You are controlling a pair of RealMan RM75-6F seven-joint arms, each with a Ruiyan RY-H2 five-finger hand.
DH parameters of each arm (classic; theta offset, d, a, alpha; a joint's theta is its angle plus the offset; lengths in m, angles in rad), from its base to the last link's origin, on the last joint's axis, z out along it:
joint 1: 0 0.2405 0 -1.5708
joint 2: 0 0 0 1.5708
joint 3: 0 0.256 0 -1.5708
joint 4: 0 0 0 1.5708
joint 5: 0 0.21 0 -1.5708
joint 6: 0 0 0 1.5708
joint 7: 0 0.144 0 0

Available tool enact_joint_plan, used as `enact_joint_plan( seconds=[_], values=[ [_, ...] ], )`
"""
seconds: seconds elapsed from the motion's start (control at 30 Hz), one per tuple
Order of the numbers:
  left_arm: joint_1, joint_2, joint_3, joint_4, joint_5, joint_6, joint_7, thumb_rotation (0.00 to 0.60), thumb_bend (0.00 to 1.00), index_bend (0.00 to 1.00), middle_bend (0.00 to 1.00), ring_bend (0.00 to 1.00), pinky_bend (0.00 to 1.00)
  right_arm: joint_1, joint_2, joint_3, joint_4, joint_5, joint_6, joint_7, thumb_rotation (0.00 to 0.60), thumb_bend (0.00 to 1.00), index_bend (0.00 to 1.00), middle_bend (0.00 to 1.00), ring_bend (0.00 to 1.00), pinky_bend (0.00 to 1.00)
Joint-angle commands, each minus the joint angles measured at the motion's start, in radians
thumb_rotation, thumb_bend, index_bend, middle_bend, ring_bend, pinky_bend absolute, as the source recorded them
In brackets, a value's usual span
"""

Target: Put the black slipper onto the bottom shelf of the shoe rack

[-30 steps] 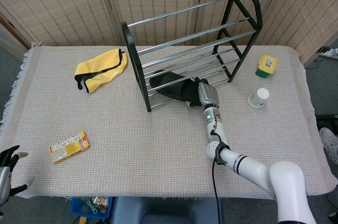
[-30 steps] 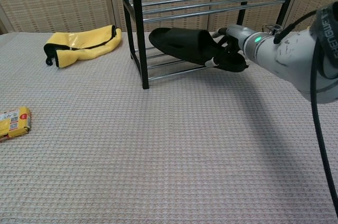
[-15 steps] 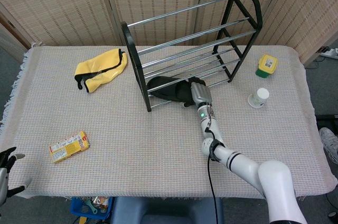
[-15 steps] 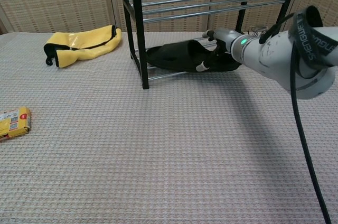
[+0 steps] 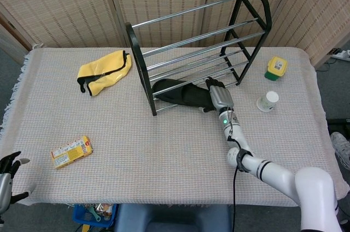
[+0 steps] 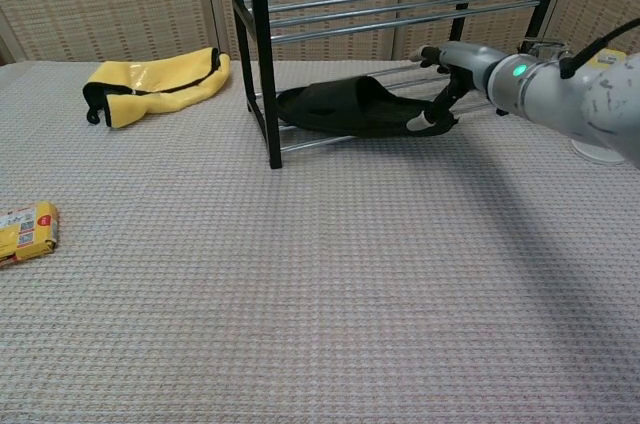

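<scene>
The black slipper lies lengthwise on the lowest rails of the black shoe rack, toe toward the rack's left post. My right hand is at the slipper's right end. Its fingers are spread and arched over that end, and the fingertips just touch it. My left hand hangs off the table's near left corner, holding nothing, its fingers apart; the chest view does not show it.
A yellow slipper lies left of the rack. A yellow snack packet sits near the front left. Right of the rack stand a white cup and a yellow-green tub. A folding screen stands behind the table.
The slipper has gone from held above the rails to lying flat on the bottom shelf. My right hand has let go and drawn back to the right. The left hand has barely moved.
</scene>
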Motion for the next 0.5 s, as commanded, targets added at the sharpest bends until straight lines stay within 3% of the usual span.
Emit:
enact_joint_plan(
  seconds=[0.03,0.5],
  values=[
    [-0.003,-0.001,0.000,-0.004,0.003,-0.002,0.006,0.600,0.20,0.32,0.16,0.16,0.32,-0.033,0.040,-0.034,-0.030,0.010,0.001,-0.019,0.600,0.18,0.00,0.06,0.00,0.00],
    [-0.003,0.004,0.000,-0.019,-0.004,-0.004,0.027,0.600,0.20,0.32,0.16,0.16,0.32,-0.001,0.010,-0.062,0.058,0.052,-0.088,-0.018,0.600,0.18,0.00,0.10,0.00,0.00]
  ],
)
